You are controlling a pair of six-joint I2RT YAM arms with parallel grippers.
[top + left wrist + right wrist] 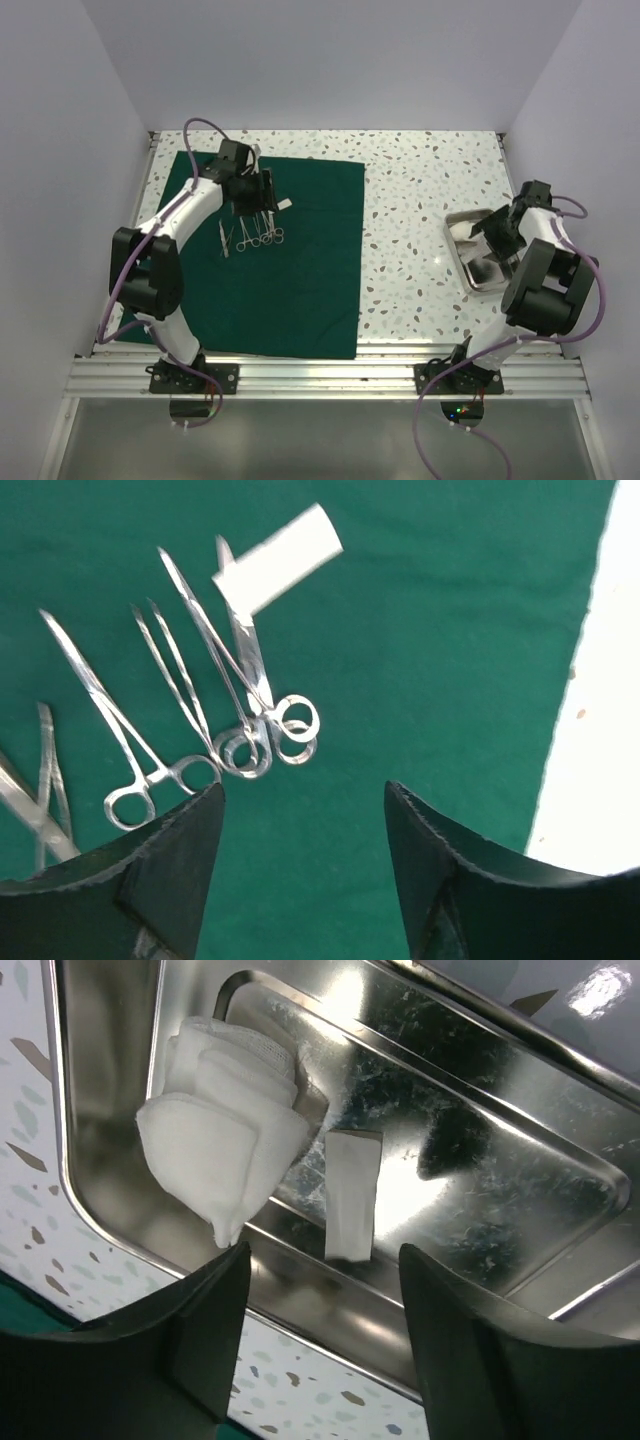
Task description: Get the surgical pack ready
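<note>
Top external shows you the surgical pack [300, 290] spread flat at left, so instruments [250, 658] can lie on it — left gripper [302, 792] above them and right gripper [325, 1250] over the tray [480, 1140] both have jaws apart, empty

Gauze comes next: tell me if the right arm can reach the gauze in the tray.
Probably yes: the right gripper hangs open over the tray, the gauze lying uncovered just ahead.

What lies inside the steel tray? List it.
Inside the shiny rectangular steel tray: a pile of white gauze squares and a small white strip. Anything beneath the gauze is hidden.
</note>
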